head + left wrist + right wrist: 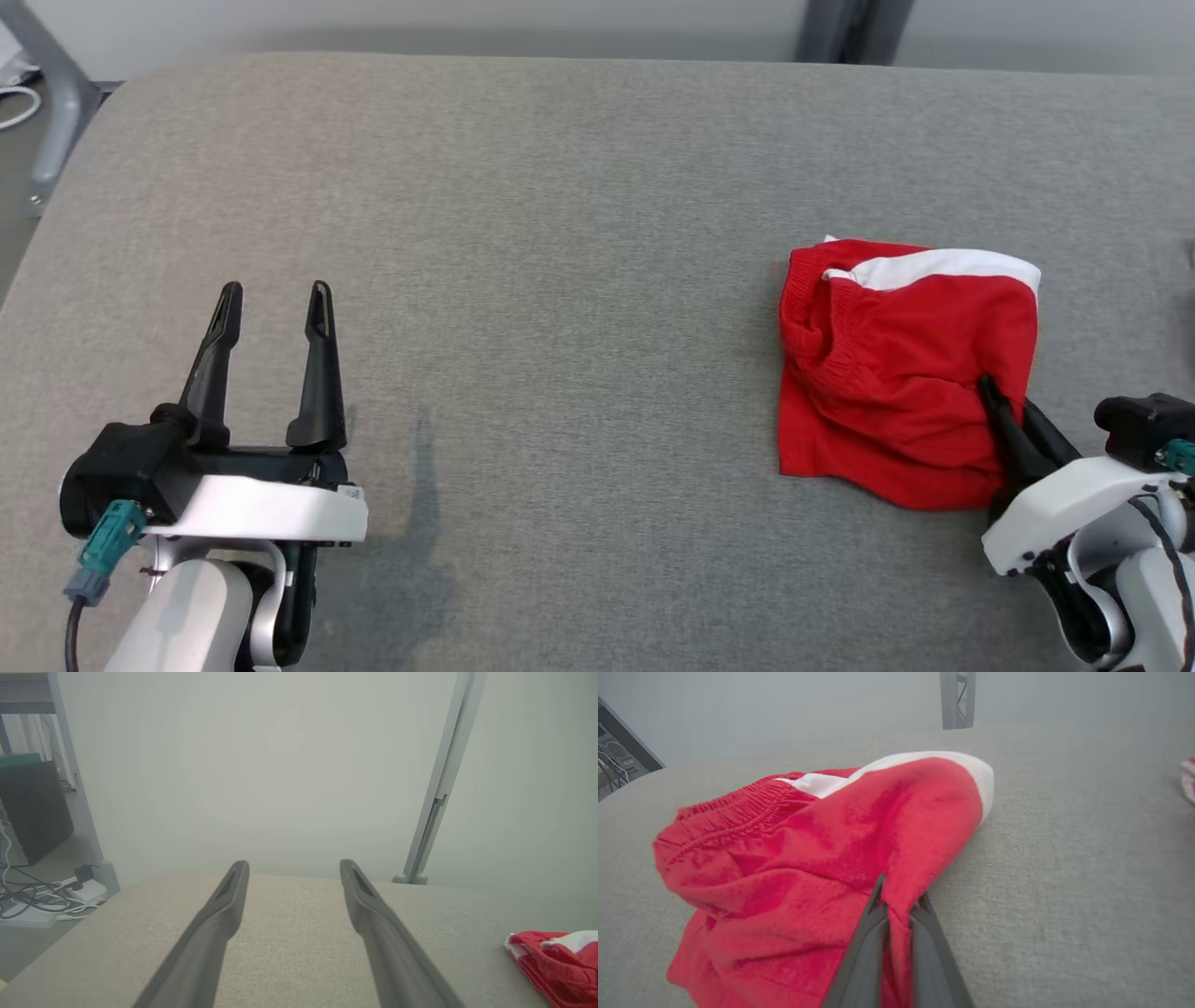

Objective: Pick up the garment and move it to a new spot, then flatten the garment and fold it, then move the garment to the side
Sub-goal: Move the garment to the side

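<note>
A crumpled red cloth garment (896, 373) with a white band and a gathered elastic waistband is seen lying on the right part of a grey woven-fabric tabletop (560, 187), its white band turned toward the far edge. The right claw (997, 394) is clenched on a fold at the near right corner of the garment (822, 858). In the right wrist view a ridge of red cloth is pinched between the two dark fingers (864, 952) of that claw (901, 890), while the rest of the garment is left resting on the tabletop. The left claw (274, 291) is held released at the near left, well apart from the garment, with its fingers spread and nothing between them. In the left wrist view the left claw (294, 864) is pointed across bare grey fabric, and an edge of the garment (556, 966) is caught at the lower right. A grey metal post (439, 788) is seen beyond the far edge, and tangled cables (28, 900) are seen on the floor at the left.
</note>
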You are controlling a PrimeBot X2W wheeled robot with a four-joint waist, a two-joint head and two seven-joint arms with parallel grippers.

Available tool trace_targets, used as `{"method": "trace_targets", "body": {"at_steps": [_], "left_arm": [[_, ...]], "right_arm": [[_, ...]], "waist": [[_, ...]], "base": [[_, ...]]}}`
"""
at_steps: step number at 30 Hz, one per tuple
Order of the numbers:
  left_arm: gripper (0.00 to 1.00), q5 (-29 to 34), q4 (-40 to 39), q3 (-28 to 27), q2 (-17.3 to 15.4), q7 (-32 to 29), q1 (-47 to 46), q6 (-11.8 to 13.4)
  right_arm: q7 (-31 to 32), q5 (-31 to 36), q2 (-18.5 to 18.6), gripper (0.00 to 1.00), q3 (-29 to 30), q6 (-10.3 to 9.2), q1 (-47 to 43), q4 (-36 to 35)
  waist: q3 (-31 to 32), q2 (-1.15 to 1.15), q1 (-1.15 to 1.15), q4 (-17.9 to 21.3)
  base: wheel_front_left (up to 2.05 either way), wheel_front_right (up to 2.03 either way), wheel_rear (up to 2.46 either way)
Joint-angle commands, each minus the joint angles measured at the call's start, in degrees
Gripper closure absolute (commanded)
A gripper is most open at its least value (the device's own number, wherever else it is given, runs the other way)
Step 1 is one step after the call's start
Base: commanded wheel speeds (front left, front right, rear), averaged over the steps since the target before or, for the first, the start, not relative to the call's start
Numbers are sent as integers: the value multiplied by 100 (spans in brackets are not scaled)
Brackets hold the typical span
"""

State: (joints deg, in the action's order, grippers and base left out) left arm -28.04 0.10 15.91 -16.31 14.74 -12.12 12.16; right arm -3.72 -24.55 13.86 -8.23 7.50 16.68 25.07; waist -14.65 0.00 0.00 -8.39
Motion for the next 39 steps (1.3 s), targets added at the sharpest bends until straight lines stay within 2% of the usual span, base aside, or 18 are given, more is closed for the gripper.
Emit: {"method": "trace_targets", "body": {"at_steps": [1,10,17,24,25,26,29,31,35,36,37,38,39], "left_arm": [[0,47,-47,-19,-57,7,18,8],[0,103,-365,-72,-276,-178,11,88],[0,165,-551,-12,-393,-345,-263,52],[0,262,-643,129,-407,-442,-641,-52],[0,262,-643,129,-407,-442,-641,-52],[0,293,-653,185,-415,-462,-749,-85],[0,328,-653,239,-433,-486,-883,-138],[0,350,-636,275,-444,-488,-963,-162],[0,379,-608,293,-462,-479,-1032,-183],[0,387,-600,302,-464,-478,-1051,-186],[0,391,-600,307,-465,-475,-1072,-189],[0,393,-588,306,-466,-470,-1081,-188],[0,394,-571,310,-467,-464,-1082,-183]], "right_arm": [[11,55,114,100,8,-2,-107,-148],[277,397,594,100,45,-2,-338,-1054],[479,241,1276,100,-420,-2,511,-1414],[558,-215,2219,100,-943,-2,1570,-1038],[558,-215,2219,100,-943,-2,1570,-1038],[589,-316,2514,100,-1033,-2,1764,-860],[621,-495,2850,100,-1004,-2,2002,-495],[649,-512,3031,100,-995,-2,2103,-215],[596,-596,3111,100,-977,-2,2245,230],[559,-637,3074,71,-969,-2,2275,358],[534,-668,3021,5,-953,-2,2295,515],[525,-669,2975,0,-940,-2,2296,669],[500,-661,2927,0,-906,-2,2306,836]], "waist": [[-16,0,0,316],[-191,0,0,1365],[-564,0,0,1810],[-1036,0,0,1797],[-1036,0,0,1797],[-1172,0,0,1753],[-1325,0,0,1680],[-1389,0,0,1618],[-1434,0,0,1566],[-1437,0,0,1554],[-1434,0,0,1544],[-1428,0,0,1540],[-1414,0,0,1544]], "base": [[0,0,0],[0,0,0],[0,0,0],[0,0,0],[0,0,0],[0,0,0],[0,0,0],[0,0,0],[0,0,0],[0,0,0],[0,0,0],[0,0,0],[0,0,0]]}}
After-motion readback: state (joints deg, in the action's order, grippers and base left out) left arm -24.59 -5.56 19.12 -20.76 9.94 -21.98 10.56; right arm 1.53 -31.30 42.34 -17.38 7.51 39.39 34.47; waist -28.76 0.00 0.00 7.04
